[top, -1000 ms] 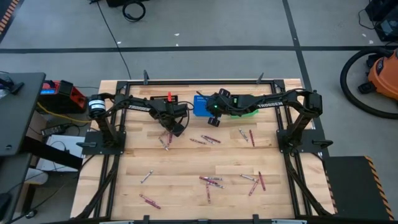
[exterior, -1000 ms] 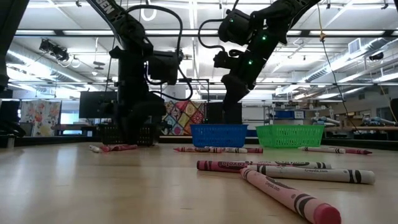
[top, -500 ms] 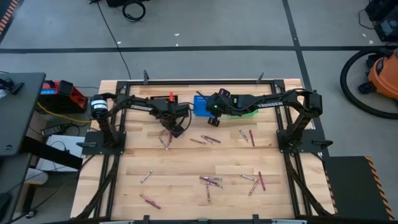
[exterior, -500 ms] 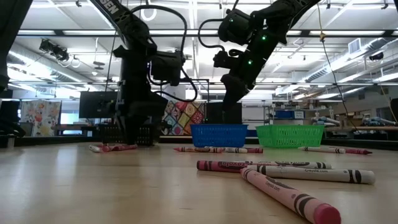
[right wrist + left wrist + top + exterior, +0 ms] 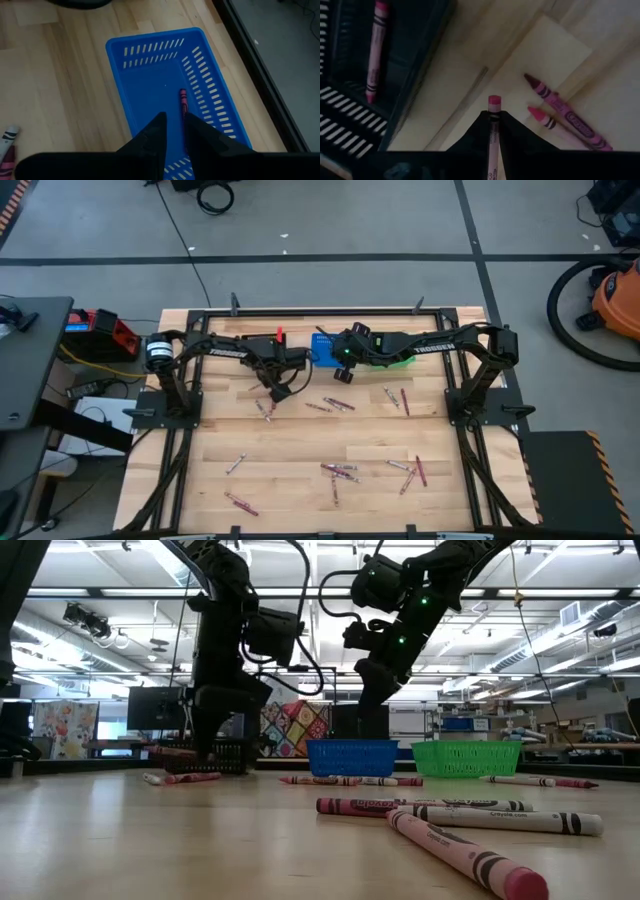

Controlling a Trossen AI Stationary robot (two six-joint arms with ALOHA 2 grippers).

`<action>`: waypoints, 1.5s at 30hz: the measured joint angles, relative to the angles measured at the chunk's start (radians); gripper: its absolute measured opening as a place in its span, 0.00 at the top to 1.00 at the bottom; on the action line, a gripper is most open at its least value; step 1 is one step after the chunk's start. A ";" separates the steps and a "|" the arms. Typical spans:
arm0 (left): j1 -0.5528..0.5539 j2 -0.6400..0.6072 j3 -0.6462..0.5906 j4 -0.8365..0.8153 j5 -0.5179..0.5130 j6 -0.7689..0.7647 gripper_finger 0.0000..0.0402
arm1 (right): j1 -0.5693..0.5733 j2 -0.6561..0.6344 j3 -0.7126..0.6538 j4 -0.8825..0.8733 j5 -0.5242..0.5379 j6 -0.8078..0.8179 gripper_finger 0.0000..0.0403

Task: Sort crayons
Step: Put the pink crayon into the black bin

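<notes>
The left claw [image 5: 493,131] is clamped on a pink crayon [image 5: 493,112], tip poking out. The right claw [image 5: 172,127] hangs part-open and empty over the blue basket [image 5: 150,80] by the table's far edge.

Both dark arms are crowding the far edge of the pale wooden worktop [image 5: 210,470], hanging over the black mesh basket [image 5: 215,755], the blue mesh basket [image 5: 322,352] and the green mesh basket [image 5: 466,757]. Thin scattered crayons [image 5: 338,471] are lying across the middle and near the front edge. The front-left corner is standing mostly open, giving room to pass.
</notes>
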 joint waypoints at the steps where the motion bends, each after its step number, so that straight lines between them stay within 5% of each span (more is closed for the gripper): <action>1: 0.001 -0.003 0.006 -0.007 0.000 0.012 0.94 | 0.000 0.000 0.000 0.000 0.000 0.000 0.81; 20: 0.119 -0.198 0.040 -0.032 -0.023 0.253 0.94 | 0.000 0.000 0.000 -0.027 -0.002 0.000 0.81; 31: 0.257 -0.193 0.037 0.056 0.054 0.573 0.94 | 0.018 0.000 0.000 -0.035 -0.003 -0.002 0.81; 45: 0.360 -0.161 0.036 0.126 0.144 0.674 0.94 | 0.094 0.000 0.000 -0.109 0.008 0.030 0.81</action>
